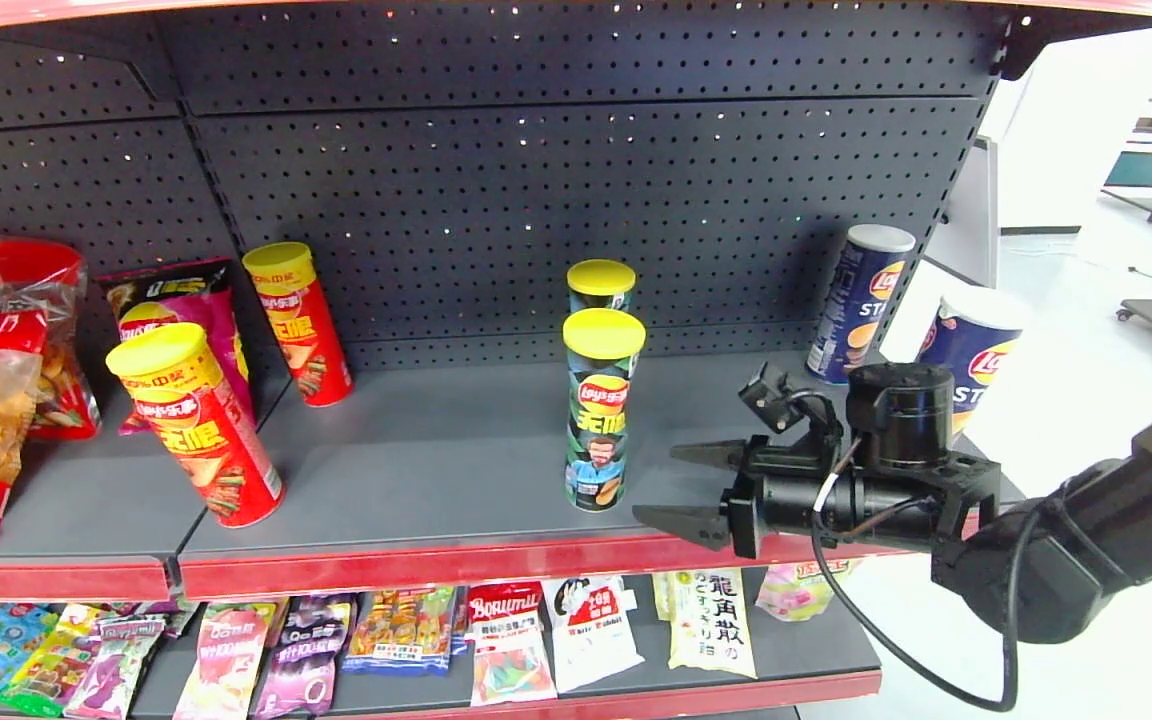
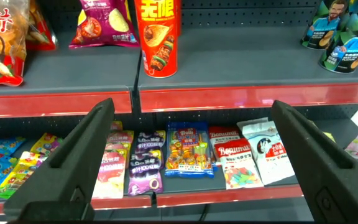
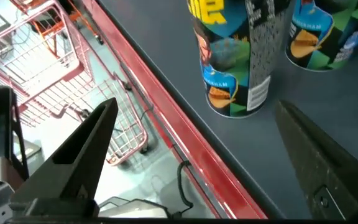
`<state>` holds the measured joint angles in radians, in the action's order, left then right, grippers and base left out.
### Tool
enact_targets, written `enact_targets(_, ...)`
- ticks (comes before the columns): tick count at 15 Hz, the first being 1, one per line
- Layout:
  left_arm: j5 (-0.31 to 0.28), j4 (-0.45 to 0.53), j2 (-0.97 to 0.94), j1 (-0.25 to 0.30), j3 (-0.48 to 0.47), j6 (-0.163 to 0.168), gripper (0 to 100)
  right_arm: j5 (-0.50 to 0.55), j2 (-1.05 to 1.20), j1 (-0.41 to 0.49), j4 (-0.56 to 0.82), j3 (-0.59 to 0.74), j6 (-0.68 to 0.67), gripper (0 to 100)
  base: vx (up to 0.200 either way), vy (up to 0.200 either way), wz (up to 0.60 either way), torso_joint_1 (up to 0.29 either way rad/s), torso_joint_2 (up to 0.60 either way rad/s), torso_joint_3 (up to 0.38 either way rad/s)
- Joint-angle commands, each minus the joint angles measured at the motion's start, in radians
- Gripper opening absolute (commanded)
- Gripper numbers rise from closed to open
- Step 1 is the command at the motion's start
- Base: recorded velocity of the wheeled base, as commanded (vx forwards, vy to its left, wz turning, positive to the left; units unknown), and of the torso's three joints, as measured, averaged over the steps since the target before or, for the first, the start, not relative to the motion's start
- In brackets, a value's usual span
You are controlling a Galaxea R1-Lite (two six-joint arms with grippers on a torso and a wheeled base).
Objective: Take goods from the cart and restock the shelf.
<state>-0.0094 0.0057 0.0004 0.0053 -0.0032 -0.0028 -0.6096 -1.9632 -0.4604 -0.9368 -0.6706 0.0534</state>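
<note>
On the upper shelf (image 1: 436, 450), saw 2 green cans upright in file, the front can (image 1: 601, 420) near the red lip and the rear can (image 1: 601, 285) close behind it. Found the right tool (image 1: 658, 485) just beside the front can, low by its base, with jaws spread wide, holding nothing and touching nothing. Found the left tool (image 2: 192, 106) spread and empty too, facing the candy bags (image 2: 185, 152) on the lower shelf. Noted 2 red cans (image 1: 201, 440) at left and 2 blue cans (image 1: 861, 300) at right. Spotted the cart (image 3: 61, 93) on the floor below the right tool; could not tell what it held. Judged the placing step about done, with the front can set and free. Judged the next move to call for drawing the right tool clear without knocking that can, then going down to the cart for another item.
</note>
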Motion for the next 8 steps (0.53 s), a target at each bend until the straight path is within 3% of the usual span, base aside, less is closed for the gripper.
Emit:
enact_targets(1,0.000,0.000,0.000,0.001,0.000,0.000,100,0.011,0.001,-0.015,0.000,0.013,0.002,100,0.000,0.000,0.00,0.000,0.00,0.000)
enact_targets(8,0.000,0.000,0.001,0.001,0.000,0.000,100,0.022,0.056,-0.043,-0.005,0.059,0.054,100,0.000,0.000,0.00,0.000,0.00,0.000)
